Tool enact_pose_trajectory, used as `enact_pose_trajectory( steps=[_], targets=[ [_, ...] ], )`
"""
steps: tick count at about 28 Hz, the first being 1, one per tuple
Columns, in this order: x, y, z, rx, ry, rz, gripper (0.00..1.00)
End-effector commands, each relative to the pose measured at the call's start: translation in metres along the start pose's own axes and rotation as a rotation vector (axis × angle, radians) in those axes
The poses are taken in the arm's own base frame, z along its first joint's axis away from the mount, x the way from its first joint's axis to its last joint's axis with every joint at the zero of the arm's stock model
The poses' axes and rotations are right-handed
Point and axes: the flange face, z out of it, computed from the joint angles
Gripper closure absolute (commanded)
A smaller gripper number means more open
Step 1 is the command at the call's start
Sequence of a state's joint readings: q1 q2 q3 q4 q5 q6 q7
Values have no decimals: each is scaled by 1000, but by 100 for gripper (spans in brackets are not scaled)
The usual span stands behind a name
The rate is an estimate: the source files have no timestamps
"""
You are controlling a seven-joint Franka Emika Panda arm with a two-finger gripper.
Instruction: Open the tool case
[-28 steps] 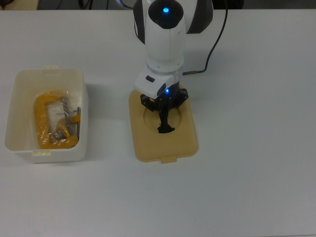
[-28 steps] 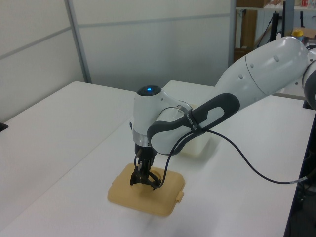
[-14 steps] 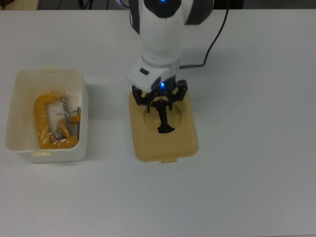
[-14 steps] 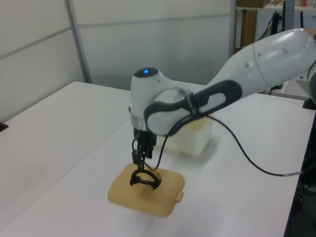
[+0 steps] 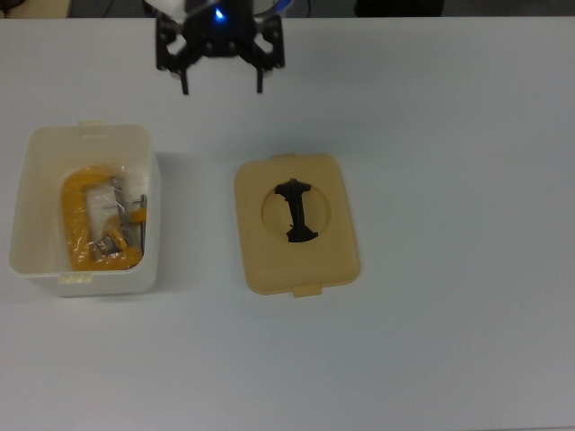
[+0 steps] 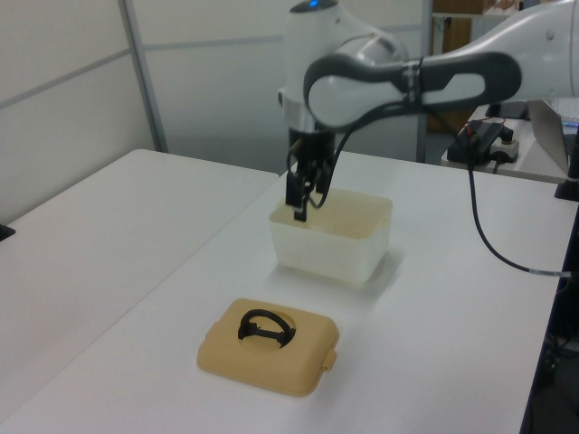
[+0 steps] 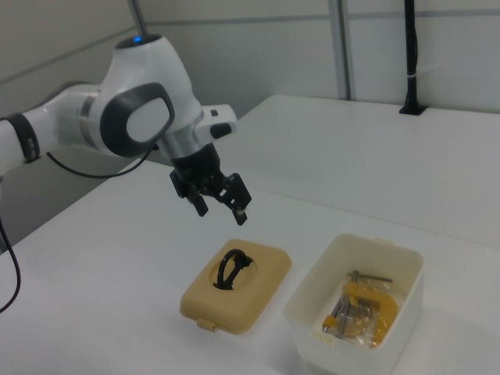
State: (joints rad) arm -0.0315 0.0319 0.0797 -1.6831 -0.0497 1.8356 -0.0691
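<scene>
Tool case (image 5: 85, 211) open, lid (image 5: 296, 224) flat on bench (image 5: 449, 180); hand (image 5: 221, 67) raised w/ fingers spread, empty, pointing down.

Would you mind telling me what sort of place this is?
Probably a robotics lab: a robot arm trailing a cable over a plain white table, with partition walls behind.

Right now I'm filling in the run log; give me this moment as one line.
case: open | lid: flat on table beside box | yellow clamp: in box | gripper: open, empty, raised clear of lid
</scene>
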Motion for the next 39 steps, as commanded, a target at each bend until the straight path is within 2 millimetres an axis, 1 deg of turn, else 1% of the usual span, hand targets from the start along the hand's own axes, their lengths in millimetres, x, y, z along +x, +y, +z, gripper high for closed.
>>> enact_pose_trajectory(
  steps=[1,9,11,12,15,18,27,39],
  targets=[
    [-12,24,-25,20,-23,11,0],
    [-28,17,-48,14,-94,9,0],
    [-33,16,-58,13,-89,8,0],
    [-38,14,-65,12,-82,6,0],
    [-42,10,-73,10,-71,11,0],
    [-42,5,-74,10,-67,13,0],
    [-39,0,-72,8,-64,39,0],
    [-35,-1,-69,11,-62,38,0]
  ],
)
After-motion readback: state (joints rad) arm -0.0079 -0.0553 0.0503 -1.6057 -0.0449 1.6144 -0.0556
